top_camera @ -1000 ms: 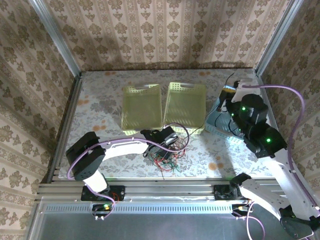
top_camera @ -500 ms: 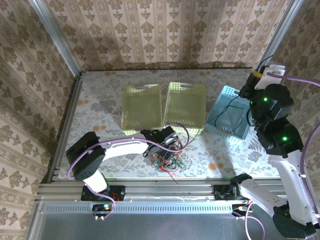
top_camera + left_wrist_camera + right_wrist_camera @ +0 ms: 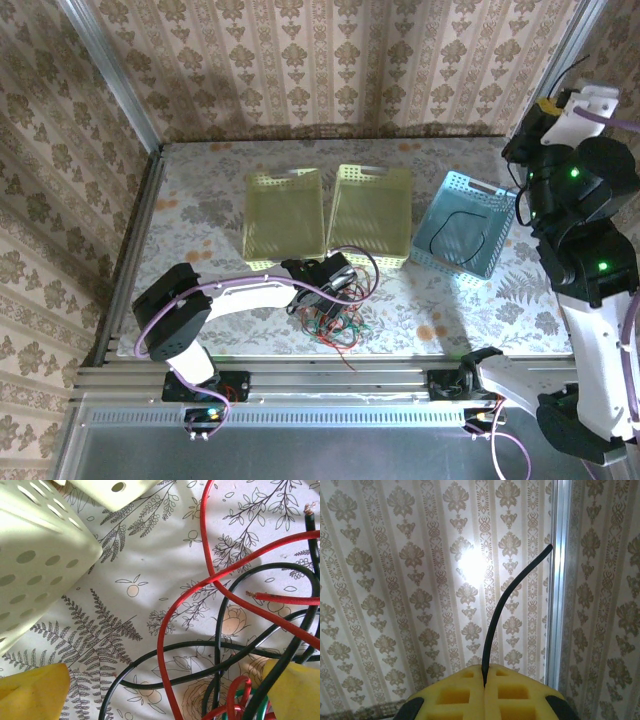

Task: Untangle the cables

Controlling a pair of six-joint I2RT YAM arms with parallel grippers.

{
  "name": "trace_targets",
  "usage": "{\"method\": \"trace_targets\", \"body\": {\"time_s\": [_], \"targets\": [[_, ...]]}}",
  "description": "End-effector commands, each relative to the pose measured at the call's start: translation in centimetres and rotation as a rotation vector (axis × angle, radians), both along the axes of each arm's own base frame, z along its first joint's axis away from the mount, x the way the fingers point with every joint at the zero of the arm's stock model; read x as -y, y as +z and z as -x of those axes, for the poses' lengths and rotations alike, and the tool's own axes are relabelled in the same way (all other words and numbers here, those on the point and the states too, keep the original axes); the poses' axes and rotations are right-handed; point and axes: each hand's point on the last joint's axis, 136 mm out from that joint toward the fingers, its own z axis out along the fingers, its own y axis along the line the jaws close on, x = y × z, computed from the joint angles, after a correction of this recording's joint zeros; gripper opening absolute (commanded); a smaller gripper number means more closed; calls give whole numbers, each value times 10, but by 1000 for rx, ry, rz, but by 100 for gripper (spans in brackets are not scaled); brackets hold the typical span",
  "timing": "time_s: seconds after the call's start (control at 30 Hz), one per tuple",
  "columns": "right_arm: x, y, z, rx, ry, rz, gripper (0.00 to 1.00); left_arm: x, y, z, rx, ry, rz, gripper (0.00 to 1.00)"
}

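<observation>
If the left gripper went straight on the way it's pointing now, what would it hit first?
Most likely the cables. The left gripper is open and aimed down at the table, with red and black loops lying between its fingers. Depth is hard to judge.

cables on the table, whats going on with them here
Two arms are working at untangling them. The left gripper hangs open over the tangle of red, green and black cables at the front of the table, with strands lying between its pads. The right gripper, held high on the right side, is shut on one black cable, whose end sticks up from between its pads. A black loop lies in the blue basket; whether it is the same cable cannot be told.
</observation>
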Motion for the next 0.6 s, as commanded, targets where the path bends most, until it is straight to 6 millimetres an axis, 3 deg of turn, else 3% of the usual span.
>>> {"method": "trace_targets", "body": {"time_s": [0.0,0.17,0.33,0.57], "targets": [[6,-10,-14,-89,-48,71,0,1,9,-5,35,-17,-6,100],[13,-47,-37,-230,-98,77,0,5,12,-6,48,-28,-10,100],[14,-80,-47,-324,-106,65,0,8,12,-4,51,-39,-11,100],[16,-155,-48,-480,-135,6,0,9,12,-3,51,-43,-13,100]]}}
